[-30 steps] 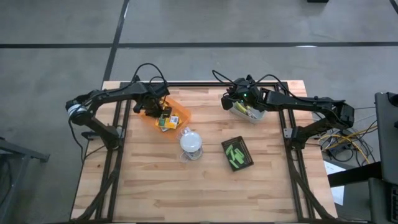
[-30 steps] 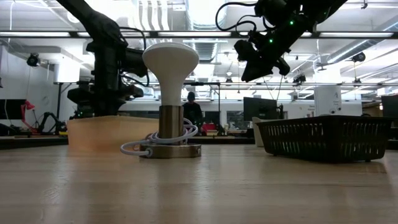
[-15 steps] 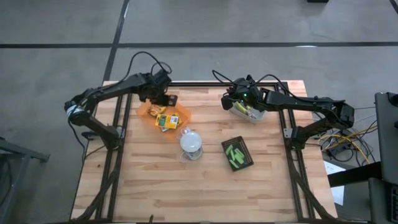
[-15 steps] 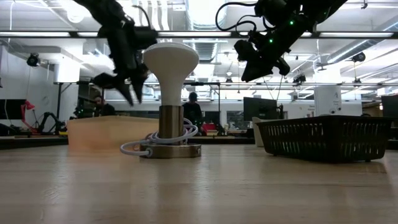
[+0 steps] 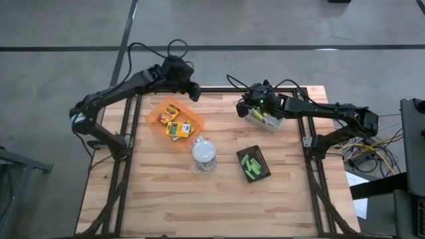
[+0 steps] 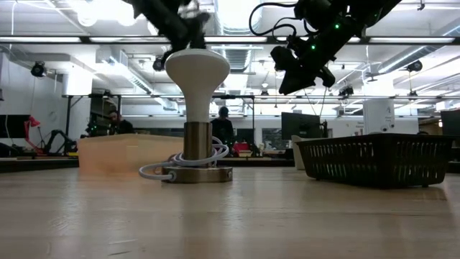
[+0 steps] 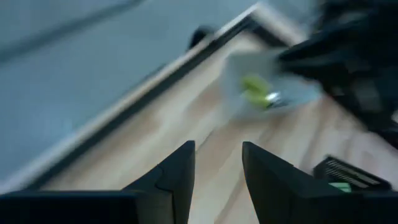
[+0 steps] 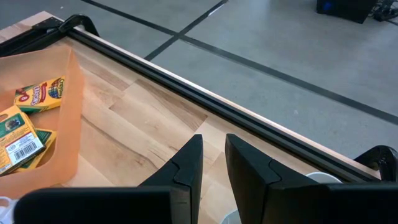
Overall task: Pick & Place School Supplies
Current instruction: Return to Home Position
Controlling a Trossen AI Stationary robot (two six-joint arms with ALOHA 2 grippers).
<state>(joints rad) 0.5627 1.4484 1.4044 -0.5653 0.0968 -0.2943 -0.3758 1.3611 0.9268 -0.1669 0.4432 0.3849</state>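
Orange tray [image 5: 157, 117] holds yellow-and-green printed boxes [image 5: 174, 124], below and beside left claw [image 5: 193, 92], fingers narrowly apart, empty. Right claw [image 5: 243, 108], narrow gap, empty, beside grey tray [image 5: 277, 123] of supplies.

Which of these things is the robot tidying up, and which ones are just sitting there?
Part of the job:
- crayon boxes in the orange tray
- green pieces in the black tray
- supplies in the grey tray
- left gripper, empty, at the table's far edge
- right gripper, empty, above the grey tray

Just sitting there:
- white domed object
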